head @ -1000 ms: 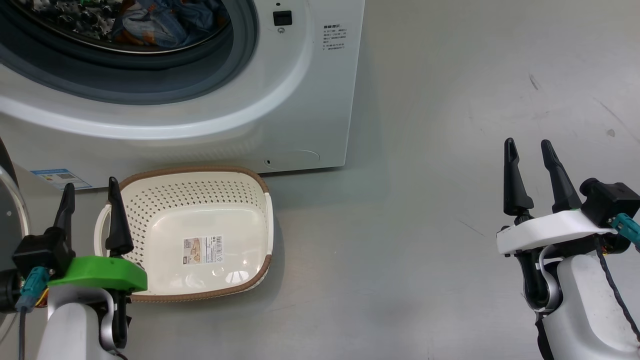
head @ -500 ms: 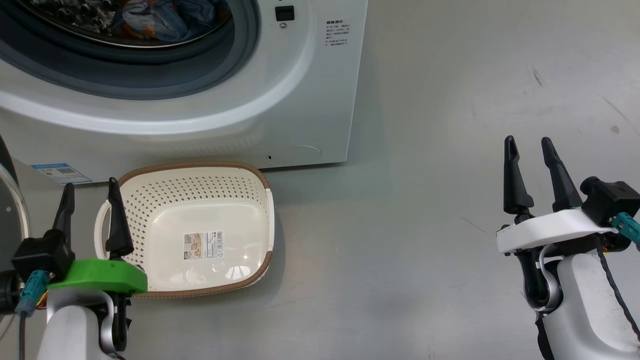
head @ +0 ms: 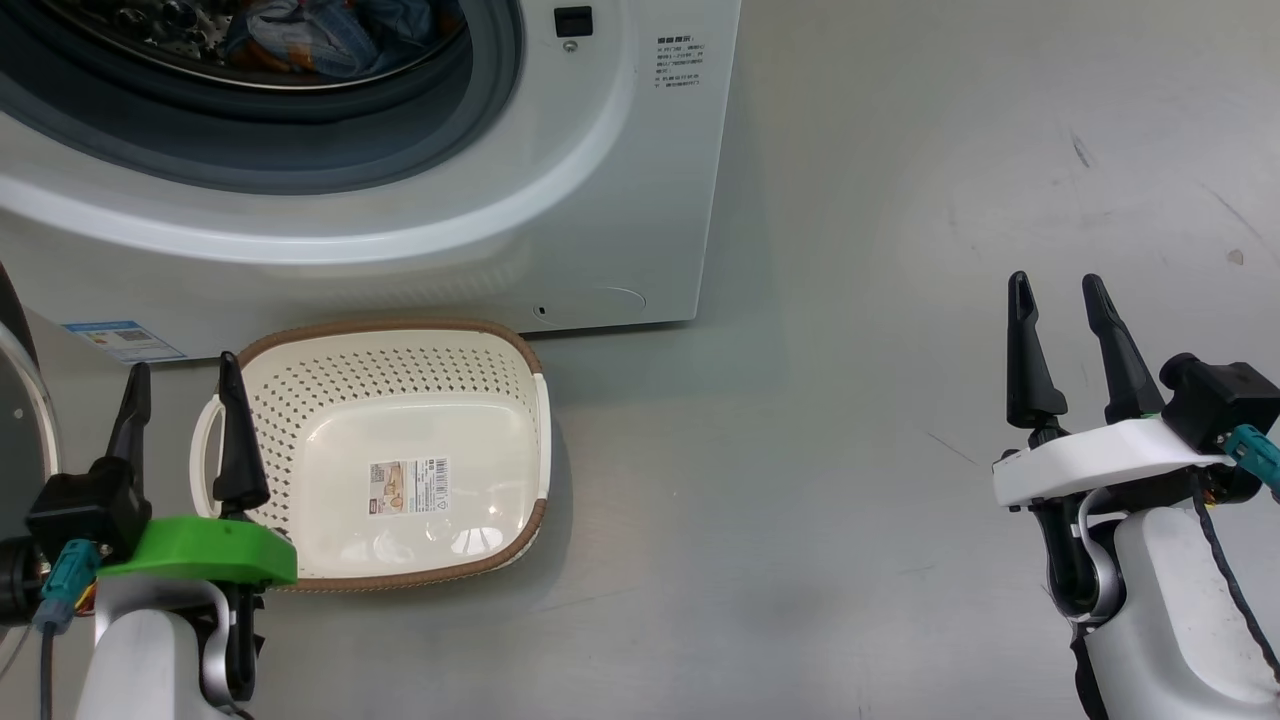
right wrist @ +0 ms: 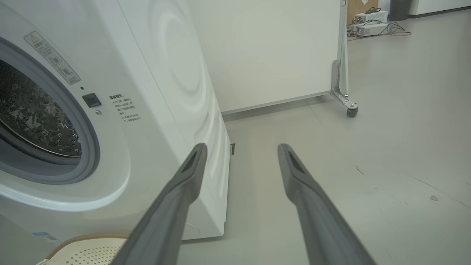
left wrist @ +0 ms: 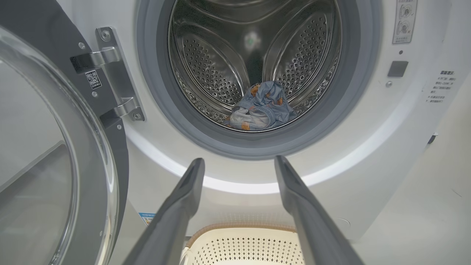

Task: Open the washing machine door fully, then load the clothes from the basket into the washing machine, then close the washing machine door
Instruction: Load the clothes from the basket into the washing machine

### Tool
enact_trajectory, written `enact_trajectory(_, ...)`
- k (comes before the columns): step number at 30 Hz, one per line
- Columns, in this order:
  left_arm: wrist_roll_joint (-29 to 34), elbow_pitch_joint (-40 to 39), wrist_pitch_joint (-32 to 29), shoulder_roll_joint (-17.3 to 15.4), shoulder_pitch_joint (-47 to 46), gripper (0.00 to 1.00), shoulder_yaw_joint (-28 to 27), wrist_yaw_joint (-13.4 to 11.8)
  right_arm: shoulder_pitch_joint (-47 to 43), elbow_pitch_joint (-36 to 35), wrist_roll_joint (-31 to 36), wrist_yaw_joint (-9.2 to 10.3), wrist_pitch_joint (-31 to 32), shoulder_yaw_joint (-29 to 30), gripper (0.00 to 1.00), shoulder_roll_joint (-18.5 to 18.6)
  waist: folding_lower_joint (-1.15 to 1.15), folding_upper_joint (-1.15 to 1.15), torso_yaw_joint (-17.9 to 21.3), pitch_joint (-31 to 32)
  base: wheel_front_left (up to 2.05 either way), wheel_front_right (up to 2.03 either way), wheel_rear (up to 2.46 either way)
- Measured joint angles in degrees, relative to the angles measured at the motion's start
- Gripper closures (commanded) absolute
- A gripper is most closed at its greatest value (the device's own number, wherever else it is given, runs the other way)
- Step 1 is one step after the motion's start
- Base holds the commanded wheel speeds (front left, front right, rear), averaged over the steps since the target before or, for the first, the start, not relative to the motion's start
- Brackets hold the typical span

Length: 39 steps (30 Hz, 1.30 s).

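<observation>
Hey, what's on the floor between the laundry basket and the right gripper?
Nothing. In the head view, the grey floor between the basket and the right gripper is bare.

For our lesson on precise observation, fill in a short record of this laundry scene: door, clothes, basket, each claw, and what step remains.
door: washing machine door swung open, hinged left of the opening
clothes: the clothes bunched low inside the drum
basket: the basket empty, on the floor before the washing machine
left claw: left claw open, holding nothing
right claw: right claw open, holding nothing, over the floor
remaining: closing the door
</observation>
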State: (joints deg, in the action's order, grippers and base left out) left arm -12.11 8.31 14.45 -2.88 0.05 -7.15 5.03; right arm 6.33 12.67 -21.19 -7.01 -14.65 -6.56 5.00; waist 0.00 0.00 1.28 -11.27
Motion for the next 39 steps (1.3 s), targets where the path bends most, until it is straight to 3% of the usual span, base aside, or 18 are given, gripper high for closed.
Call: enact_trajectory(39, 0.49, 0.37, 0.00, 0.23, 0.97, 0.00, 1.20, 0.56, -1.10, 1.98, 0.09, 0.00, 0.00, -0.65, 0.00, -0.58, 0.00, 0.00, 0.53, 5.47, 0.00, 0.00, 0.00)
